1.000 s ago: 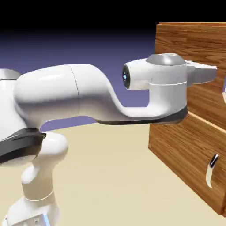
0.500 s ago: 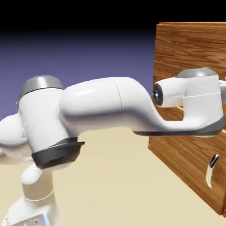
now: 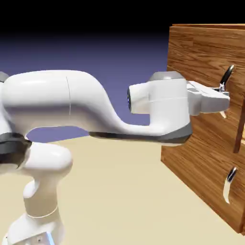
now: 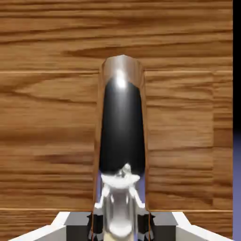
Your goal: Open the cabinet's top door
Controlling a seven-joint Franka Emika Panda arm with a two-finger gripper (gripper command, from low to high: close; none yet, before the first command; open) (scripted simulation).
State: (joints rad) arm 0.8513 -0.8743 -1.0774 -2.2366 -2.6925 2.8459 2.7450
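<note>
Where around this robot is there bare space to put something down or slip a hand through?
The tan table lies bare between the arm's base and the cabinet. It is crowded at the top door's handle, where the gripper is shut on it; the lower handle is free.

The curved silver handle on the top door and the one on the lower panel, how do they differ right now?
The top door's curved silver handle sits between the shut gripper's fingers; the lower panel's curved handle hangs free. The top door stands slightly ajar, a dark gap at its edge; the lower panel looks shut. Both handles are curved, shiny metal on reddish-brown wood.
</note>
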